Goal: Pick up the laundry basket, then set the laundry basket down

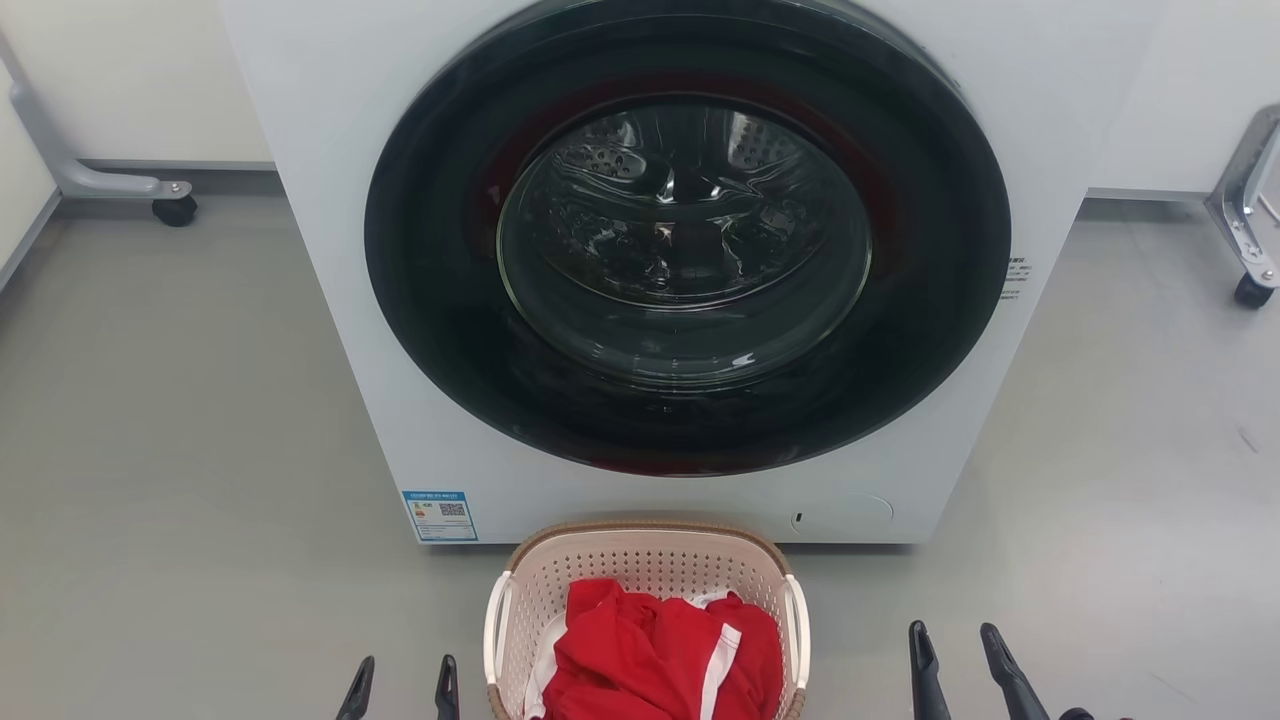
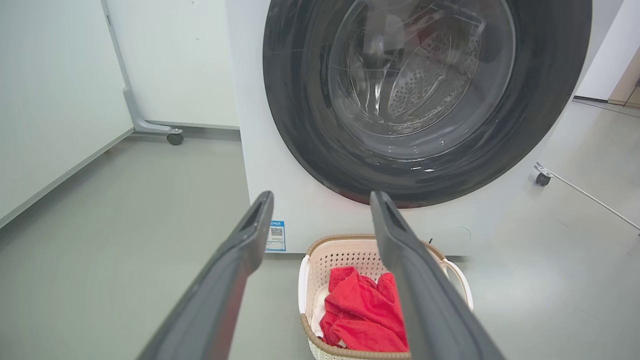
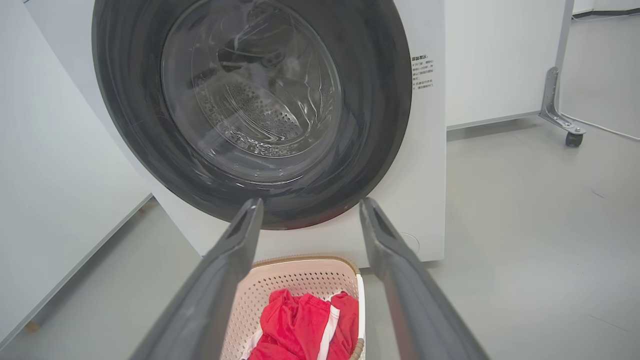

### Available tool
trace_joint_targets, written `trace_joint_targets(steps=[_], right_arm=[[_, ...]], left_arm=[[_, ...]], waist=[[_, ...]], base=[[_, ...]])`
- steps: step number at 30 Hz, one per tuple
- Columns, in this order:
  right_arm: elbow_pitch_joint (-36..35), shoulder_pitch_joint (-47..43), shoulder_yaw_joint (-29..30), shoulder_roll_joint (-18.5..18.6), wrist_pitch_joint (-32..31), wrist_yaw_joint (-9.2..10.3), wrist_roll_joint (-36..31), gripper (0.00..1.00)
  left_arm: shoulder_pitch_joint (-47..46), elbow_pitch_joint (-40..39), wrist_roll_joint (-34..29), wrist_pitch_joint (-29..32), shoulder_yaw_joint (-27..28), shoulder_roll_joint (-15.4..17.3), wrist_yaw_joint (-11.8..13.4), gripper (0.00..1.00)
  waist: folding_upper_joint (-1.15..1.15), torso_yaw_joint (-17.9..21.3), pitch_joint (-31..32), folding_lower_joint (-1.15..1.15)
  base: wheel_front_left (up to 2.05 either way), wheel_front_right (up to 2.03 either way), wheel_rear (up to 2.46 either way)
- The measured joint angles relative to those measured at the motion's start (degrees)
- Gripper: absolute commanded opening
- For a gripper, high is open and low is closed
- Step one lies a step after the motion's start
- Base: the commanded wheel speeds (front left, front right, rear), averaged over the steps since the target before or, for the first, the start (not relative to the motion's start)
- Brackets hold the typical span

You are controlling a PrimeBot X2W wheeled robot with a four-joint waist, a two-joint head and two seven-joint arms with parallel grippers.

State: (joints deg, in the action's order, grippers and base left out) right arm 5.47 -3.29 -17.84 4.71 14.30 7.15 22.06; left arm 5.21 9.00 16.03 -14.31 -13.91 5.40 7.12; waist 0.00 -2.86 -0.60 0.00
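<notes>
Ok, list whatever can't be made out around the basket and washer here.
- Head view: the laundry basket's near end, cut off by the bottom edge.
- Whatever lies under the red garment, covered by it.
- Left wrist view: the basket's right wall, partly behind the left gripper's finger.
- The washing machine's printed label: print too small.

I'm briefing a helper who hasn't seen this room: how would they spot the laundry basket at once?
Find the white washing machine with its round dark door. On the grey floor before it sits the laundry basket: cream, perforated, brown woven-look rim, white side handles, red clothing inside.
</notes>
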Motion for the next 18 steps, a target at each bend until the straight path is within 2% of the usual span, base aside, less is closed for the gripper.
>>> trace_joint_targets(steps=[1,2,11,18], right_arm=[[-0.01,-0.01,0.08,-0.02,0.00,0.00,-0.14,1.00],[0.33,0.00,0.07,-0.04,-0.10,-0.02,-0.24,0.00],[3.79,-1.21,0.51,-0.14,-0.68,-0.26,1.02,0.00],[4.13,-0.88,2.65,-0.25,-2.38,-1.40,7.12,0.00]], left_arm=[[-0.01,0.00,0.00,0.00,0.04,-0.01,0.00,1.00],[0.00,0.30,0.05,0.04,0.02,-0.02,-0.02,0.00],[0.76,3.58,1.64,0.66,0.47,-0.18,-0.58,0.00],[0.62,3.85,7.42,2.21,2.09,-0.29,-1.65,0.00]], waist=[[0.00,0.00,-0.02,0.00],[0.00,0.00,-0.03,0.00],[0.00,0.08,-0.05,0.00],[0.00,0.35,0.00,0.00]], base=[[0.00,0.00,0.00],[0.00,0.00,0.00],[0.00,0.00,0.00],[0.00,0.00,0.00]])
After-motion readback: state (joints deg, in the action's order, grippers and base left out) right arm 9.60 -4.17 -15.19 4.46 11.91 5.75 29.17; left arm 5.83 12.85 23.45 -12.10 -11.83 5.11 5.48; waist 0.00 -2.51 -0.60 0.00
